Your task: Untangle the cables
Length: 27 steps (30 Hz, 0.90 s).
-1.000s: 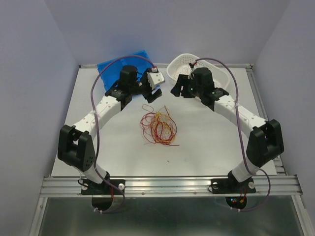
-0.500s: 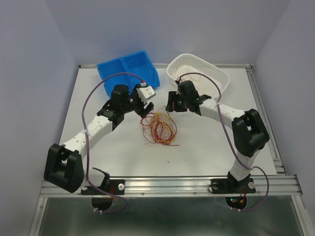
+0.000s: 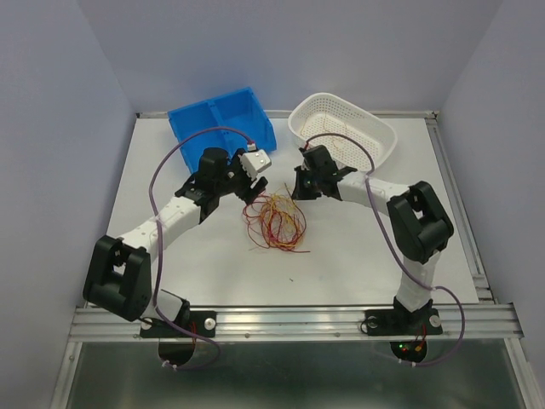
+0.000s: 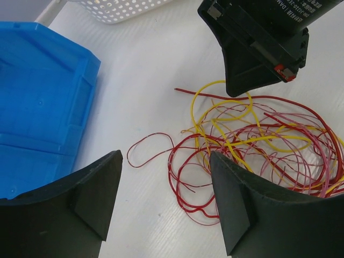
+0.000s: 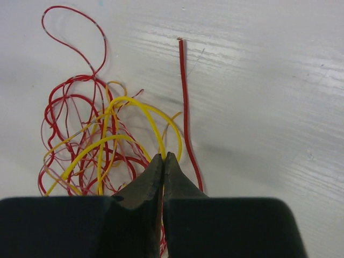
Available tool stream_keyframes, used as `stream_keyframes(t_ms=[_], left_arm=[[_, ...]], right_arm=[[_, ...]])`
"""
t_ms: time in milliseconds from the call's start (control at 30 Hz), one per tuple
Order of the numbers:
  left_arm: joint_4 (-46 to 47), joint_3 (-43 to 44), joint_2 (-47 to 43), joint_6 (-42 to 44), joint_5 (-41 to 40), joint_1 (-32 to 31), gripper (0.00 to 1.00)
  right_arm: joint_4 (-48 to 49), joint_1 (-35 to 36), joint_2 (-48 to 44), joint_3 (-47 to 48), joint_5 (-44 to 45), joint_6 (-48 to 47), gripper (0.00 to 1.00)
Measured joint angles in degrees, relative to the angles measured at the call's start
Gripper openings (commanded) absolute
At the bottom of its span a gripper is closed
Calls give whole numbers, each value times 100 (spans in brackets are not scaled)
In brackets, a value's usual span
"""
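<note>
Top external view: the white table (image 3: 358, 247) carries the cables (image 3: 274, 221), a loose red and yellow tangle at its middle. A blue bin (image 3: 221, 119) stands beyond the cables to the left, and a white basket (image 3: 341, 119) stands beyond them to the right. The left gripper (image 4: 166, 207) hovers over the cables' far left edge, fingers spread wide apart. The right gripper (image 5: 163, 158) sits at the cables' far right edge, fingers pressed together on a yellow strand.
</note>
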Motion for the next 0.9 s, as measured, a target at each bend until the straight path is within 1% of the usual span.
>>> stream_keyframes(t_ms=[100,200,400,500,600,700,800,900], left_arm=[[33,0,17,-2,-17,0,77],[66,0,17,-15,-28,0,77],[177,-175,-201,-111,-28,2,79],[177,-299,-597,-197,52,76,80],[229,-376,-1025,-286,295,212,83],[435,-442,-1381,-391,815,463,84],[695,-538,-1475,-483,1309,649,86],[881,-640,-1353,-579,1836,765,86]], right_arm=[[4,66,-131,-7,-133,-46,1],[2,229,-745,-81,-302,-138,1],[258,669,-2933,-79,-649,-262,1],[341,728,-3659,28,-772,-286,1],[334,730,-3794,214,-793,-289,1],[216,730,-3689,354,-793,-284,1],[-20,730,-3528,533,-791,-280,1],[-269,730,-3392,837,-813,-258,1]])
